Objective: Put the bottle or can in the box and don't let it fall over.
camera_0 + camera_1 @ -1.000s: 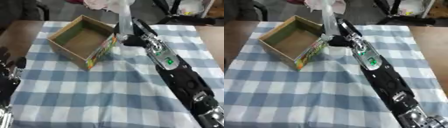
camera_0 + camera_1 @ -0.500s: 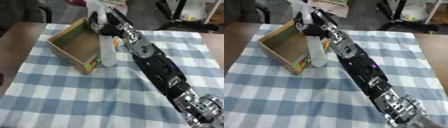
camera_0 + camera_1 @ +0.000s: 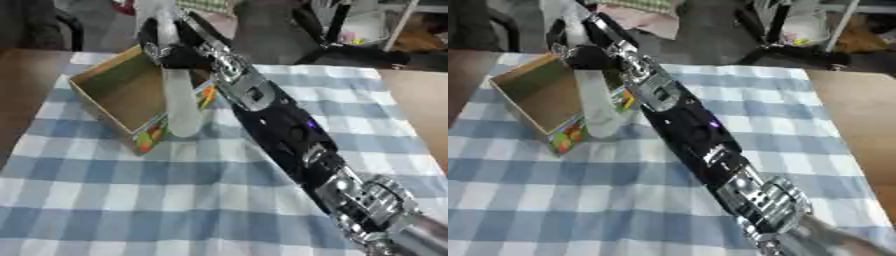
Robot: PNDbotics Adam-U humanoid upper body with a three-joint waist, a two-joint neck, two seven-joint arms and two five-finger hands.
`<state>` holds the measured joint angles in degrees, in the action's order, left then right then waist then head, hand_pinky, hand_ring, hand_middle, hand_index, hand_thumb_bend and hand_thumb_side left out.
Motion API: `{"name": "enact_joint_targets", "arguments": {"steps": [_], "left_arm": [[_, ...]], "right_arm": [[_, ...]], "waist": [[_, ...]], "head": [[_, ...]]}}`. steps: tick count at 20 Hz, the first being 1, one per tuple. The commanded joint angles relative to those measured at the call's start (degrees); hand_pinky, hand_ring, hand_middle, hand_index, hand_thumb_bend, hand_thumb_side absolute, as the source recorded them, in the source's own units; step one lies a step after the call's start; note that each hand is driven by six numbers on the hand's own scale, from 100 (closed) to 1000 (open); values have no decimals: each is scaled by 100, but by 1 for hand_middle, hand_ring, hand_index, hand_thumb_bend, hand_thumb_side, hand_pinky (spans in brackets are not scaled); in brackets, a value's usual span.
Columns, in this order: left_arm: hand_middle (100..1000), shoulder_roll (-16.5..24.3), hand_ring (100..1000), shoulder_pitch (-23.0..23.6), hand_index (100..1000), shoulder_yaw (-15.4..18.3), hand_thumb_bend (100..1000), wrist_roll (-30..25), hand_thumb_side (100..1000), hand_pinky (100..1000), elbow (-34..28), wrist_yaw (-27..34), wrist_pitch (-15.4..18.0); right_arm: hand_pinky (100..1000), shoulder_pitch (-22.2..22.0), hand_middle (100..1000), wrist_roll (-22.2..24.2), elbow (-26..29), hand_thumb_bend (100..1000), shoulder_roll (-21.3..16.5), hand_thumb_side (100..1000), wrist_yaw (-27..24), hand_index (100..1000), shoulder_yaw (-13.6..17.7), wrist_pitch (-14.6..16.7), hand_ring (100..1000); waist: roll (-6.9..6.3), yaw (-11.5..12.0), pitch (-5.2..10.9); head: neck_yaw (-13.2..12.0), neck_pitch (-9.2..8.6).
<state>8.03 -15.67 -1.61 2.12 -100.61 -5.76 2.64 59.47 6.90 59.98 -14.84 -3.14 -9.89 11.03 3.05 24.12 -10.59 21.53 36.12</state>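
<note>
A tall pale translucent bottle (image 3: pixel 181 97) is held before the right wall of the open cardboard box (image 3: pixel 109 92). Its base is by the box's printed near corner, and I cannot tell whether it touches the cloth. My right hand (image 3: pixel 175 47) is shut on the bottle's upper part. The black and silver arm runs from the lower right up across the cloth to it. The box's brown floor is bare. The bottle's top shows above the fingers. My left hand shows in neither view.
A blue and white checked cloth (image 3: pixel 105 200) covers the table. Bare brown tabletop (image 3: pixel 859 115) shows at the right, and a strip at the far left. Dark chair and stand legs (image 3: pixel 798 35) crowd the floor beyond the far edge.
My right hand has carried the bottle leftward and up, from beyond the box's far right corner to its right wall. The camera has also shifted, and the left hand has dropped out of view.
</note>
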Motion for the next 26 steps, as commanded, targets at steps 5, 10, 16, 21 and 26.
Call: {"name": "enact_joint_targets", "arguments": {"steps": [5, 10, 16, 21, 26], "left_arm": [[1000, 75, 1000, -56, 951, -14, 596, -24, 629, 959, -43, 31, 16], [1000, 72, 1000, -90, 951, -38, 595, -51, 629, 958, -39, 22, 20], [1000, 22, 1000, -227, 952, -91, 595, -102, 630, 958, -54, 19, 24], [1000, -63, 1000, -455, 952, -249, 595, -256, 629, 960, -49, 65, 33], [1000, -76, 1000, -475, 952, -288, 595, -315, 633, 961, -47, 105, 35]], "right_arm": [[888, 479, 334, -165, 241, 100, -415, 100, -72, 414, 194, 53, 602], [888, 631, 333, -491, 240, 100, -598, 100, -155, 411, 382, 52, 604], [886, 588, 336, -941, 186, 100, -525, 100, -80, 415, 439, 147, 606], [885, 561, 337, -1141, 84, 100, -465, 100, 96, 414, 462, 242, 605], [930, 491, 670, -791, 120, 100, -402, 114, 533, 794, 263, 426, 771]], "waist": [[-15, 25, 169], [21, 98, 155], [58, 316, 22], [106, 742, -108], [147, 783, -186]], "head": [[59, -54], [156, -106], [354, -217], [556, -397], [600, -500]]}}
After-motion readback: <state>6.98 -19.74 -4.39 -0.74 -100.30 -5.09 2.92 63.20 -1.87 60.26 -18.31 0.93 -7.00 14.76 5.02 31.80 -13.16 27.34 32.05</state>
